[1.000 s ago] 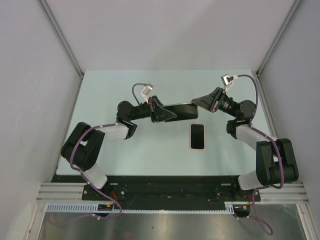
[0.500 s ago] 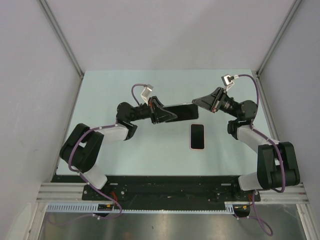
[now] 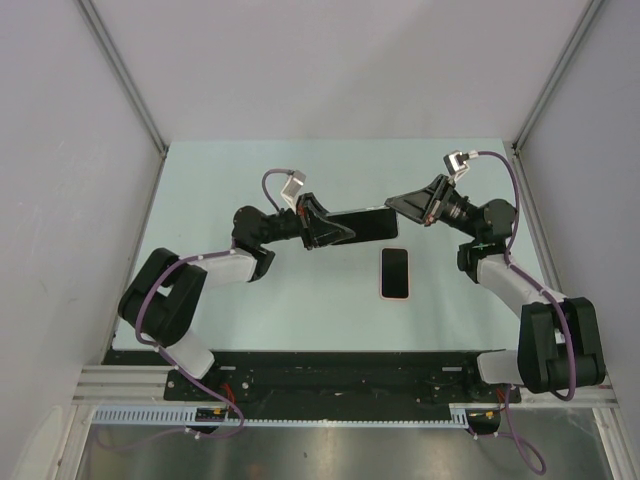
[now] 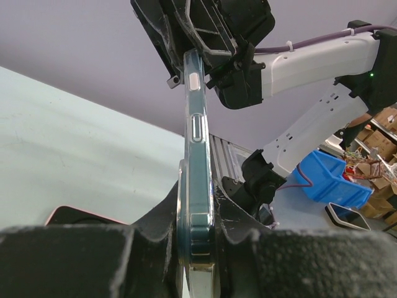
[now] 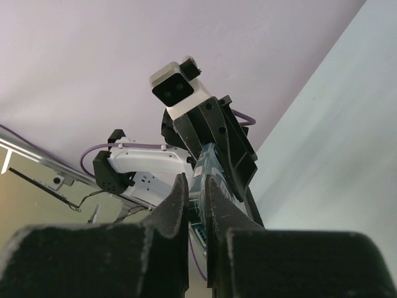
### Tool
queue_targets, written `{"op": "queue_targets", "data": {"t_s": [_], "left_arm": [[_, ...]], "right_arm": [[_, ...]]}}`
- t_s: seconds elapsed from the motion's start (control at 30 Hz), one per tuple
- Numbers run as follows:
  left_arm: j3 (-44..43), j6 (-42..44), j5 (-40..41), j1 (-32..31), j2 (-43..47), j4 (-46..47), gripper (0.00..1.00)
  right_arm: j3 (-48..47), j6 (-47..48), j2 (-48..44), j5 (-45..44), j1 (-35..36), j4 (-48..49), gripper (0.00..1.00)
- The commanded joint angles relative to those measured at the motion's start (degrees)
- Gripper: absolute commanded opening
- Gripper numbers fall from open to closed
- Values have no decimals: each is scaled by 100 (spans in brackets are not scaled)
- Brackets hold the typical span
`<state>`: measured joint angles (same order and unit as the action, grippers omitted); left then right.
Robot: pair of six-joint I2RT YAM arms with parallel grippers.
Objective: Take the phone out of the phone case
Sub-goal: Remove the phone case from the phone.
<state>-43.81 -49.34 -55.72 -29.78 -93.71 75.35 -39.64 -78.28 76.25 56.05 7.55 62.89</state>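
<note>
Top external view: over the table (image 3: pixel 220 180), the left gripper (image 3: pixel 338 228) and right gripper (image 3: pixel 398 207) each pinch tight on one end of the phone case (image 3: pixel 365 224), held aloft, while another phone (image 3: pixel 395 272) lies flat on the table apart from it; removal doesn't look done yet. Left wrist alone shows the phone case edge-on, clear and thin, with a phone in it.

Clear phone case (image 4: pixel 197 155) (edge-on) clamped between left fingers (image 4: pixel 80 261).
</note>
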Motion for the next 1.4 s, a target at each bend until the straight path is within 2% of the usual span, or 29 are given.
{"op": "queue_targets", "data": {"t_s": [0.0,0.67,0.9,0.93,0.97,1.03,1.13,1.17,1.27,1.37], "left_arm": [[127,715,-879,-230,186,753,0],[198,883,-984,-274,345,770,0],[119,742,-967,-256,196,770,0],[110,716,-949,-239,169,770,0],[92,715,-932,-230,134,770,0],[101,724,-826,-169,64,762,0],[92,724,-747,-99,-15,762,0],[75,707,-730,-72,-33,753,0],[48,680,-615,16,-103,718,0],[39,698,-475,113,-130,657,0]], "right_arm": [[-106,-653,-198,-903,-17,-304,0],[-106,-434,-5,-965,-87,-541,0],[-114,-13,-320,-921,-122,-120,0],[-106,14,-365,-903,-183,-76,2],[-106,49,-400,-886,-210,3,13],[-106,111,-470,-816,-324,267,20],[-106,102,-549,-728,-421,556,39],[-106,102,-567,-692,-465,662,49],[-106,129,-637,-552,-465,1066,61],[-114,339,-673,-376,-421,1400,65]]}}
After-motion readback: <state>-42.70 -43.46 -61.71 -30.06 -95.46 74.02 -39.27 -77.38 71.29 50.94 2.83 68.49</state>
